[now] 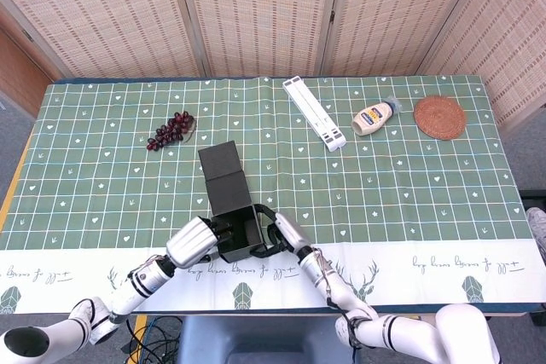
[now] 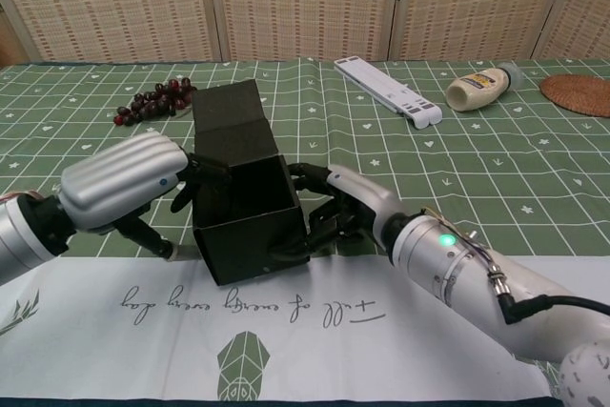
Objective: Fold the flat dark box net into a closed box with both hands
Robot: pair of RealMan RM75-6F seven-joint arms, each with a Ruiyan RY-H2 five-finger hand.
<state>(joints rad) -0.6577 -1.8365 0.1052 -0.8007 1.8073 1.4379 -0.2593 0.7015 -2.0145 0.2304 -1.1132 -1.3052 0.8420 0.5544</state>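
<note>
A green patterned tablecloth (image 1: pixel 409 185) is covering the table in front of woven screens. Near its front edge the dark box (image 2: pixel 246 216) is standing half formed, walls up, its lid flap (image 2: pixel 232 119) lying open behind. The left hand (image 2: pixel 119 181) is gripping the left wall, fingers over the rim; the right hand (image 2: pixel 335 209) is pressing the right wall. It looks like light, stiff card, likely to spring open, so holding at the creases seems wisest. Grapes (image 1: pixel 170 130), a white bar (image 1: pixel 315 113), a bottle (image 1: pixel 375 116) and a coaster (image 1: pixel 440 117) are lying well beyond.

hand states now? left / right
Left hand: holds the dark box at its left side.
Right hand: holds the box at its right side.
</note>
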